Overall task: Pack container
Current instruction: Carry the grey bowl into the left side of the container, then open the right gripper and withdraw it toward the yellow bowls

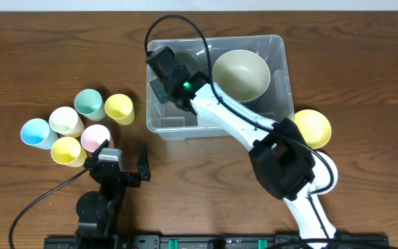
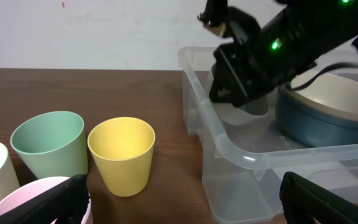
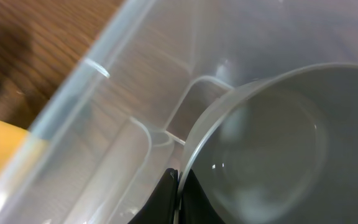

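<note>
My right end effector (image 3: 178, 186) pinches the rim of a grey bowl (image 3: 272, 149) inside the container (image 1: 170, 124). My left end effector (image 1: 124, 151) gapes wide.

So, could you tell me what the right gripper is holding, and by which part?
The right gripper pinches a grey bowl by its rim, inside the container.
</note>
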`<state>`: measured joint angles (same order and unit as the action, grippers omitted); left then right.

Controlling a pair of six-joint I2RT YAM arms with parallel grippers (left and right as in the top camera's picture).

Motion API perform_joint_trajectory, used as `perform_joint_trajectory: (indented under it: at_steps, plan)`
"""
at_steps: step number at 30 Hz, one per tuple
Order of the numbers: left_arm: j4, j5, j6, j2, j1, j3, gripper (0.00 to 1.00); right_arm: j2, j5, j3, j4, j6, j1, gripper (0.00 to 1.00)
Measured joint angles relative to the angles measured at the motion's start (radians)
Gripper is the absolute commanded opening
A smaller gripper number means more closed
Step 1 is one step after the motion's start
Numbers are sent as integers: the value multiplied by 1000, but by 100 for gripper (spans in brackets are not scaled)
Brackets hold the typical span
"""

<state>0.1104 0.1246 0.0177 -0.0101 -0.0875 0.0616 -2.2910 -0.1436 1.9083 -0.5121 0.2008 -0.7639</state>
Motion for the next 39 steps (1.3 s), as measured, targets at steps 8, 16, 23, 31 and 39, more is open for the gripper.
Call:
perform_joint_trajectory:
  at_steps: [8, 16, 23, 31, 39]
  plan:
    - [0, 0, 0, 0, 0, 0, 98, -33, -5, 0, 19, 6, 38, 27]
    - [0, 0, 0, 0, 0, 0, 98, -44, -6, 0, 25, 7, 65, 29]
    - [0, 0, 0, 0, 0, 0, 98, -29, 47, 17, -55, 7, 65, 35]
    - [0, 0, 0, 0, 0, 0, 98, 194, 102, 109, -246, 7, 65, 48]
    - [0, 0, 0, 0, 0, 0, 98, 526, 61, 159, -601, 87, 145, 63]
